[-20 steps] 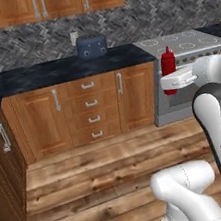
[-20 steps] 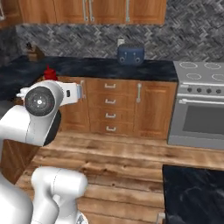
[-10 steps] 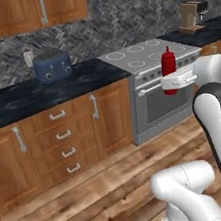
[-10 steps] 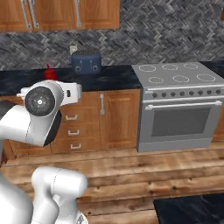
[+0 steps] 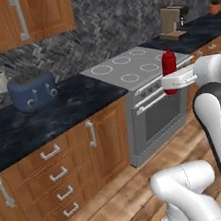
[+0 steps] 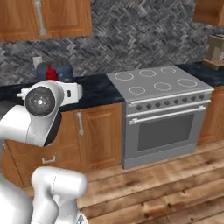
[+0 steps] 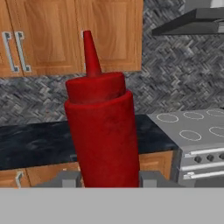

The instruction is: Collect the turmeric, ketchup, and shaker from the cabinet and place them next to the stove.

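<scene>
My gripper (image 5: 171, 82) is shut on the ketchup (image 5: 169, 63), a slim red squeeze bottle held upright in the air in front of the stove (image 5: 131, 66). In the hand view the ketchup (image 7: 103, 131) stands between the two fingertips of the gripper (image 7: 109, 179), its nozzle pointing up. From the right base view, the ketchup (image 6: 51, 72) peeks red behind my arm, left of the stove (image 6: 157, 83). Wood wall cabinets (image 5: 16, 16) hang above the counter with doors closed. The turmeric and the shaker are out of view.
A blue toaster (image 5: 31, 89) sits on the dark counter (image 5: 57, 116) left of the stove. A boxy appliance (image 5: 172, 22) stands on the counter beyond the stove. Base cupboards and drawers (image 5: 57, 176) run below, with wood floor (image 6: 166, 183) in front.
The whole picture has slid left as the base moved, bringing the stove from the right edge toward the middle. The gripper still holds the ketchup the same way.
</scene>
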